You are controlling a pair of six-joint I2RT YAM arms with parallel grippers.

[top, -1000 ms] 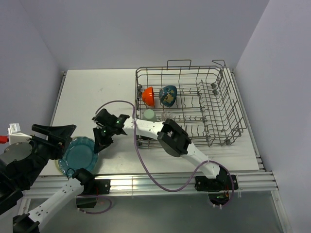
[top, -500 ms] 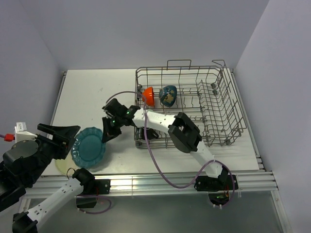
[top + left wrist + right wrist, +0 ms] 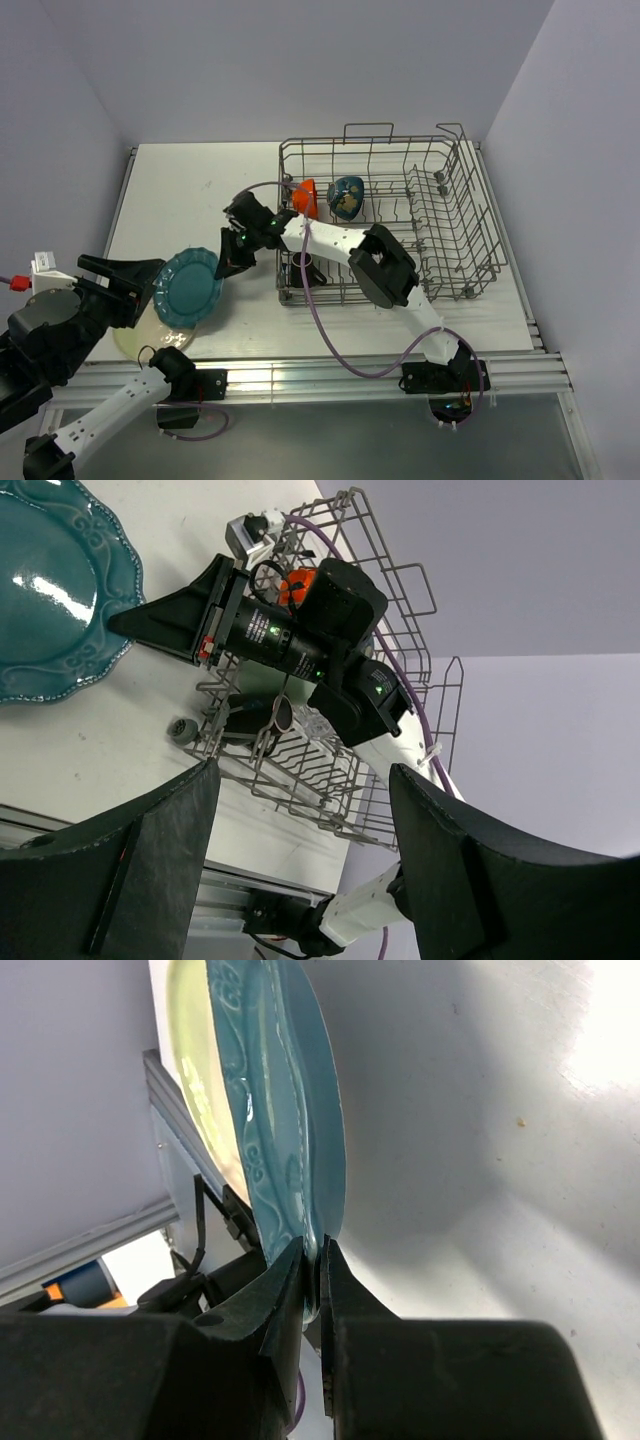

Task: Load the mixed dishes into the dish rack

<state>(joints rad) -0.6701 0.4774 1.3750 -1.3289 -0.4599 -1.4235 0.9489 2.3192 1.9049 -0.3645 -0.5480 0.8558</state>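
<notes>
Right gripper (image 3: 312, 1260), clamped on the rim of the teal scalloped plate (image 3: 188, 290), holds it edgewise, seemingly to suit the tines of the dish rack (image 3: 470, 230); left gripper (image 3: 300, 790) hangs open, empty.

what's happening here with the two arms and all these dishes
The right gripper is shut on the rim of the teal scalloped plate, holding it tipped at an angle above the cream plate at the table's near left. The left gripper hangs open nearby, holding nothing. In the dish rack an orange bowl, a blue bowl and a dark brown mug are already loaded; both plates are still outside it.
</notes>
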